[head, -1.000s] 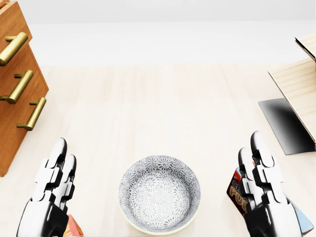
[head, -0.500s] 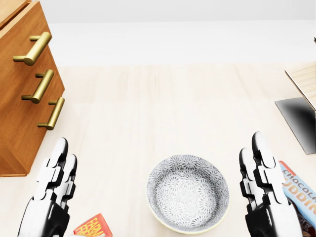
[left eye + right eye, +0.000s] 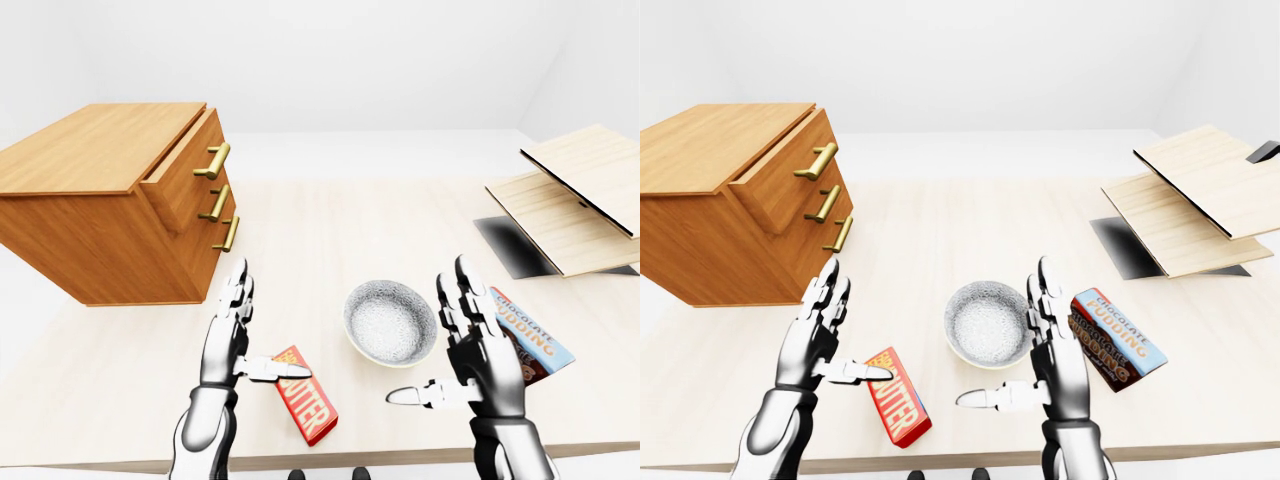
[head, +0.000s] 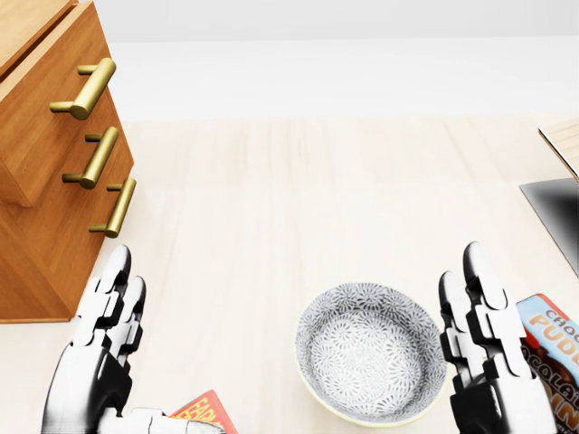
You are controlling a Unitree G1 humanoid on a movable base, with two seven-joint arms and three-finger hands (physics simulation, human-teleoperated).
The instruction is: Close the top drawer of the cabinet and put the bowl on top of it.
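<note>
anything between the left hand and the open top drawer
Nothing visible. Only bare table lies between the left hand and the top drawer, which juts out of the cabinet. The butter box lies lower in the left-eye view, off that line.

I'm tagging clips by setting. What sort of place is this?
Probably a simulated tabletop test scene: a pale wooden table before blank white walls, carrying a three-drawer cabinet, a patterned bowl and a pudding box.

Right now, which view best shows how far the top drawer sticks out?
Right-eye view: the top drawer visibly juts past the two below, with the cabinet nearly whole. Left-eye shows nearly the same. Head view crops the cabinet at its left edge, leaving drawer fronts, handles and part of its side and top.
</note>
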